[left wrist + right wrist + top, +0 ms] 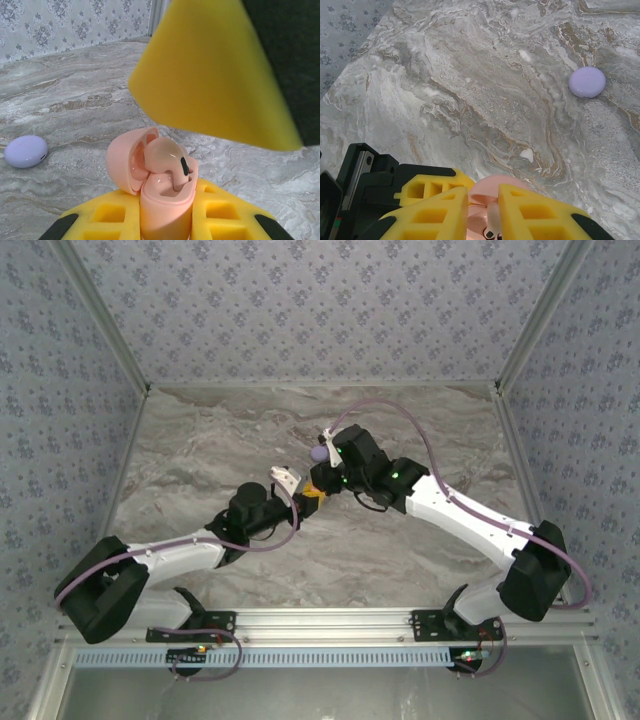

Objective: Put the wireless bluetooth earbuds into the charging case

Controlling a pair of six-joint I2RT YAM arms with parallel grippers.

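Nearest the arms' bases, the left pincer is clamping the lower body of the pink charging case between its yellow fingers, holding it upright and clear of the counter with the lid swung open to one side. A pink earbud is sitting in the open case, its rounded head poking above the rim and its dark vent facing outward; it is looking partly seated rather than fully down, though the well itself is hiding behind the rim. The bud is looking tiny, light, hard and glossy, so it is likely to be slipping or popping out under a squeeze on the rounded head; the flatter sides of the stem are seeming the surer place to take hold, with a gentle push straight down to seat it. Just beyond, the right pincer is hanging directly over the case, its fingers standing close together with only a narrow gap, and a pale sliver of the bud is showing in that gap. Whether those fingers are actually pinching the bud or merely flanking it, I cannot tell. From the left wrist, one of the right pincer's yellow fingers is looming above the case. Farther out, a closed lilac case is lying alone on the marbled counter, apart from both pincers.
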